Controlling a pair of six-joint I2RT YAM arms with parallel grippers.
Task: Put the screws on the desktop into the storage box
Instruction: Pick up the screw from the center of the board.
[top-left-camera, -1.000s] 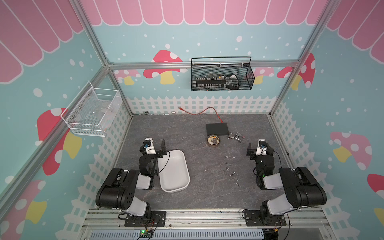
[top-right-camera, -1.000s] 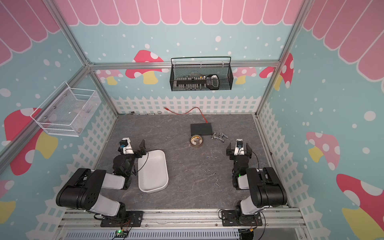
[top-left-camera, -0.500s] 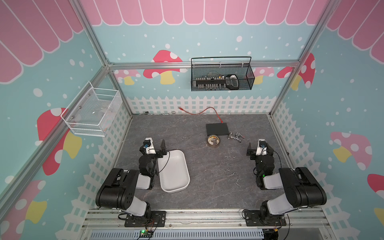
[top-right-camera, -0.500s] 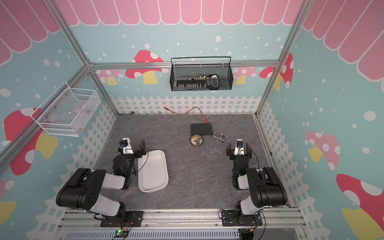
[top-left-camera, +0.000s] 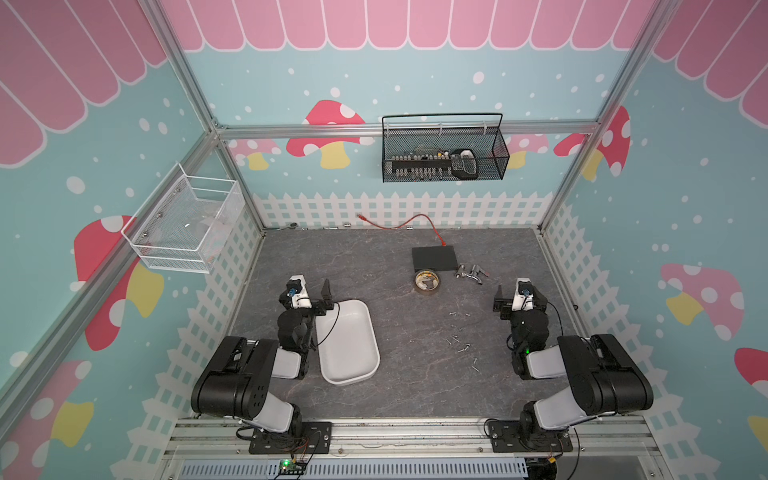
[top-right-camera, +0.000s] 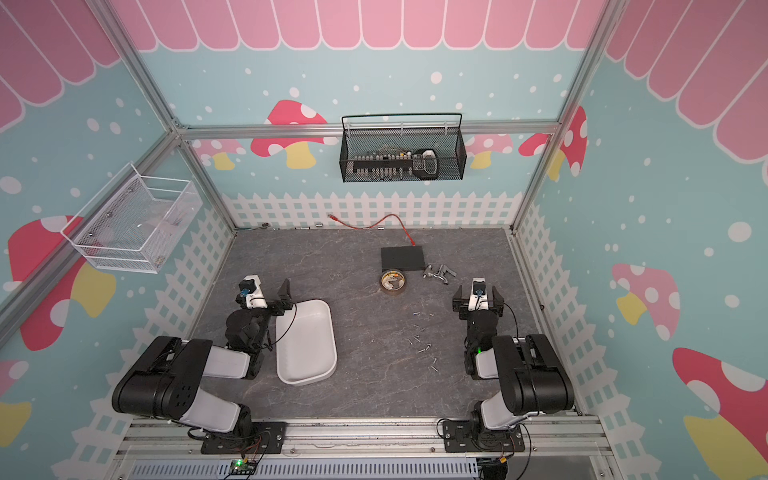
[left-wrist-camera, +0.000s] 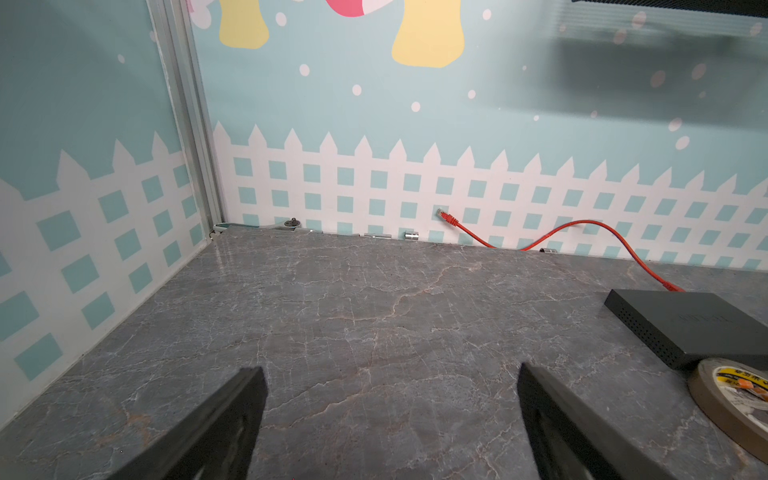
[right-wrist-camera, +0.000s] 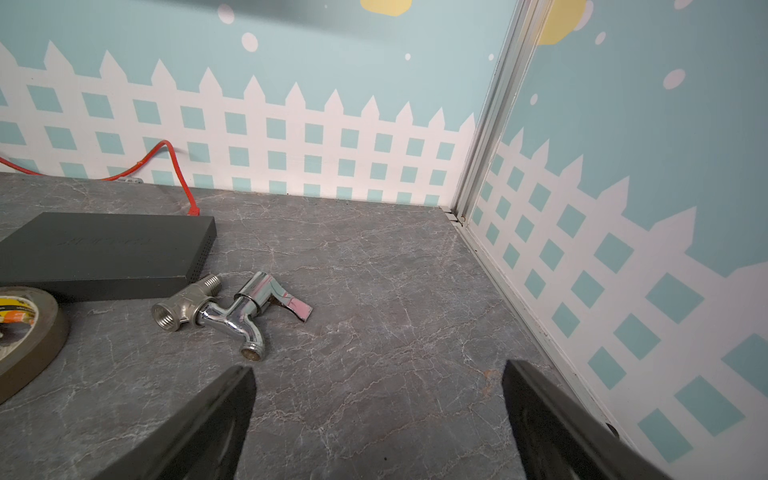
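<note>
Left gripper (left-wrist-camera: 390, 374): fingers spread wide, nothing between them; sits just beside the storage box (top-left-camera: 349, 340).
Right gripper (right-wrist-camera: 379, 368): fingers spread wide, nothing held; over bare desktop (top-left-camera: 374, 266).
Screws (top-left-camera: 457, 340): scattered loose on the desktop, between storage box and right arm.
Beyond the screws: tape roll (top-left-camera: 428, 281), black box (top-left-camera: 434, 258).

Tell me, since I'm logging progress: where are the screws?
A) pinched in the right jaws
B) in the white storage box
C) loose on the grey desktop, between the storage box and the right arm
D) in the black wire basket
C: in both top views the screws lie scattered on the desktop, apart from the storage box.
</note>
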